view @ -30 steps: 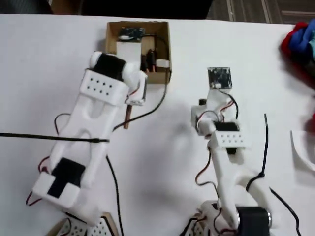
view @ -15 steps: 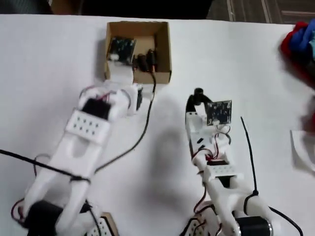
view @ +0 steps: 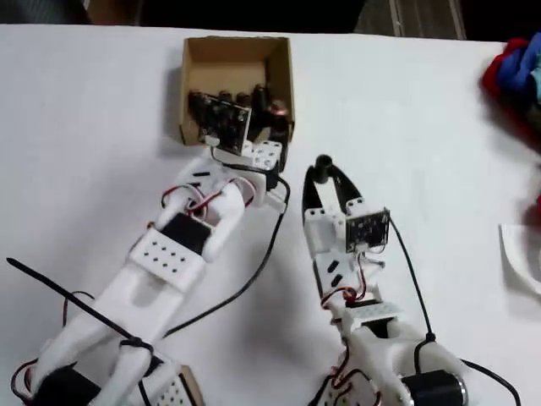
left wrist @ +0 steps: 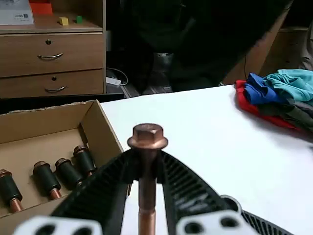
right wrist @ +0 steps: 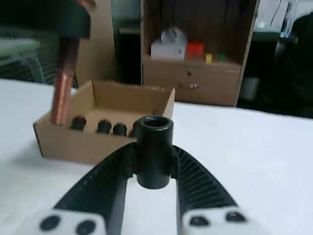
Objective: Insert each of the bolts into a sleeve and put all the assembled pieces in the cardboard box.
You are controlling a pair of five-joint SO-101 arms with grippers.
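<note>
Left end effector [left wrist: 146, 164] clenched on a copper bolt [left wrist: 147, 142], held upright with the threaded end down, just beside the near wall of the cardboard box [left wrist: 103, 128]. Right end effector [right wrist: 154, 164] clamped around a black sleeve [right wrist: 154, 147], upright with the bore facing up, above the white tabletop [view: 439, 118], near the box and close to the bolt. Inside the box, assembled pieces [left wrist: 48, 178] lying side by side in a row.
</note>
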